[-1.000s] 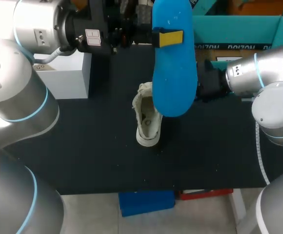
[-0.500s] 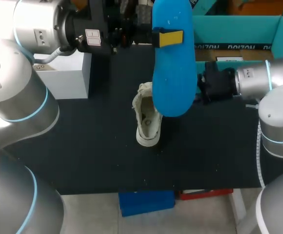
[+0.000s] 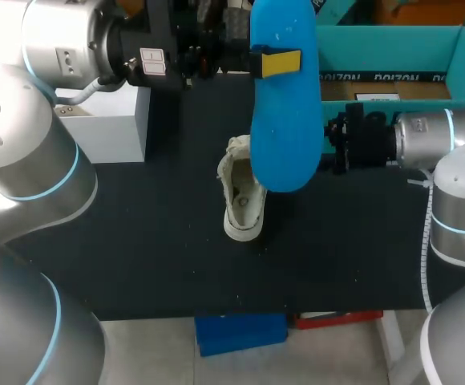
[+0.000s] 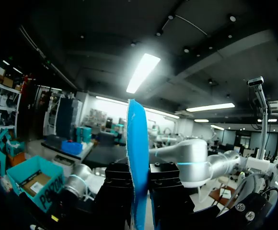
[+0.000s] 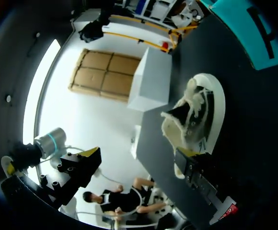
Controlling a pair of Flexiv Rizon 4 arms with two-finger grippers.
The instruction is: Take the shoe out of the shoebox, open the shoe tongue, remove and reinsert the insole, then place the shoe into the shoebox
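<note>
Count on the table (image 3: 136, 241): one shoe, one insole, one white box, one shoebox, two grippers.

1. Shoe (image 3: 243, 196): white, resting on the dark surface with its mouth facing up, no finger touching it. In the right wrist view it lies just ahead of one of the right gripper's fingers (image 5: 84, 165).
2. Right gripper (image 5: 139, 163): fingers spread wide apart, nothing between them and nothing touched. It is beside the insole and apart from it.
3. Insole (image 3: 285, 128): blue, held up above the shoe and clear of the table, its long axis running out past the fingertips.
4. Left gripper (image 4: 139, 191): pinching the insole, one finger on each flat face. Seen edge-on in the left wrist view, the insole stands as a thin blade between the two black fingers (image 4: 170, 189), both pressed against it.
5. White box (image 3: 108, 120): well off to the side of the left fingers.
6. Shoebox (image 3: 385, 44): teal, open, beyond the right gripper at the far side, with no shoe visible inside.
</note>
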